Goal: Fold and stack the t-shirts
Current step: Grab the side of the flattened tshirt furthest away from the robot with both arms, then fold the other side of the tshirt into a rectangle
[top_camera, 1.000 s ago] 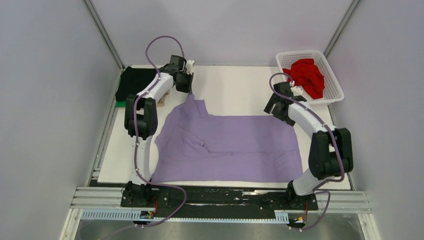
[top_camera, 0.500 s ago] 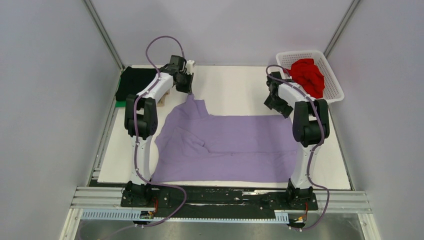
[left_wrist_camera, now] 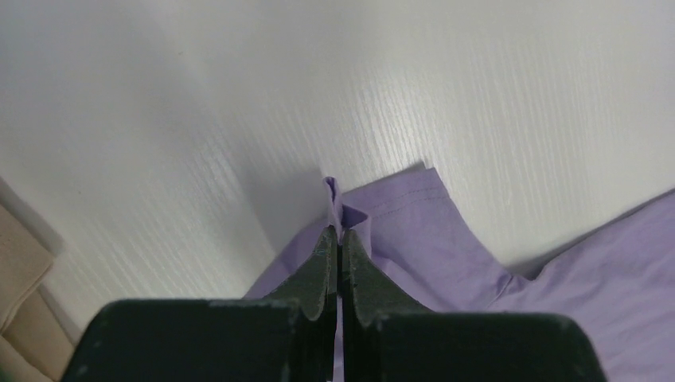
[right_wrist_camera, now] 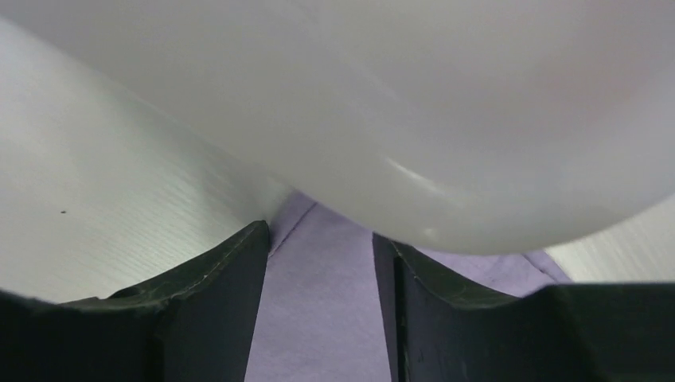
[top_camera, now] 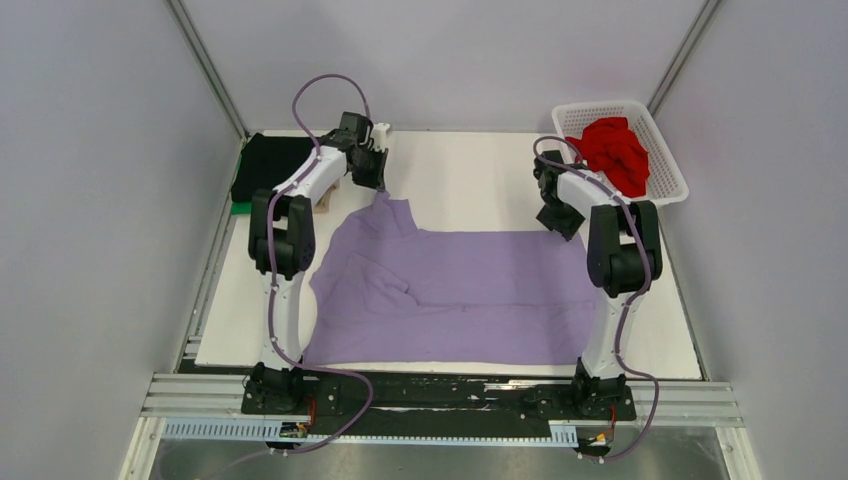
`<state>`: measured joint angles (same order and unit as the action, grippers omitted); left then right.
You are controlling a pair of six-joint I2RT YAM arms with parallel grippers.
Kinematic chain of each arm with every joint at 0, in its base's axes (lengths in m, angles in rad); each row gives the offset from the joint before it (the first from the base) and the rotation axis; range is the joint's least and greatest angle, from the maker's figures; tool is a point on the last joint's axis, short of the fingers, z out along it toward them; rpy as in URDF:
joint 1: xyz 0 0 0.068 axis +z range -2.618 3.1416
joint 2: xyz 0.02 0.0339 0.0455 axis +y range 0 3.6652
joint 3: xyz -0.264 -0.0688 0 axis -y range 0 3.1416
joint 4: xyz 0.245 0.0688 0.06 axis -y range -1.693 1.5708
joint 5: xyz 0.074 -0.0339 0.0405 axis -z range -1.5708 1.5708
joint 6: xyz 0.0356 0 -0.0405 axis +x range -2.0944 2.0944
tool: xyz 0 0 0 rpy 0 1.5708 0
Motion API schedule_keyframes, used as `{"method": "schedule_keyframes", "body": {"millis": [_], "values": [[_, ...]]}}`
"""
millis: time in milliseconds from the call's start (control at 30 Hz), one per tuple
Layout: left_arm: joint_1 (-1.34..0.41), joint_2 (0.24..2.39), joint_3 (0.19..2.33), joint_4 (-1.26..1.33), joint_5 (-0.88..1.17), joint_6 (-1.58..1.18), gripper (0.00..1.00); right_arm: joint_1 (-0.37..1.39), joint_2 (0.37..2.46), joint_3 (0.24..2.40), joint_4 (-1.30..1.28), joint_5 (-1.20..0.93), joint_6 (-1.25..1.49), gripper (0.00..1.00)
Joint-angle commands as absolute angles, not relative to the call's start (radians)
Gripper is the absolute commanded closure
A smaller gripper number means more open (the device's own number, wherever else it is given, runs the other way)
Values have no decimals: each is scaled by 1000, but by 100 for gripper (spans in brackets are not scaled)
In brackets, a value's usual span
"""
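Observation:
The lavender t-shirt lies spread over the white table, wrinkled on its left half. My left gripper is shut on the shirt's far-left corner, pinching a small fold of cloth just above the table. My right gripper is open over the shirt's far-right corner, with lavender cloth showing between its fingers. A red t-shirt is bunched in the white basket. A black t-shirt lies folded at the far left on a green one.
The basket stands at the table's far right corner, close behind my right arm. The black and green stack sits at the far left edge beside my left arm. A beige object shows at the left in the left wrist view.
My right arm has swung back and folded upright, bringing its gripper toward the shirt's far-right corner. The left gripper and the shirt have not moved.

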<state>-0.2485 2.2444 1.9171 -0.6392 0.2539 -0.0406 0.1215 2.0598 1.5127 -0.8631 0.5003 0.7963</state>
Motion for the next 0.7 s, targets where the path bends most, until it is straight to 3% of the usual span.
{"method": "schedule_keyframes", "body": {"millis": [0,467,667], "values": [[-256,2159,1887,-623,316,11,100,123,2027,1442,-917,525,823,50],[-274,2008,1778,-632,534,224,100,141,1960,1463,-862,530,749,97],[-298,1883,1648,-628,576,264,100,172,1824,1334,-832,502,746,100]]}}
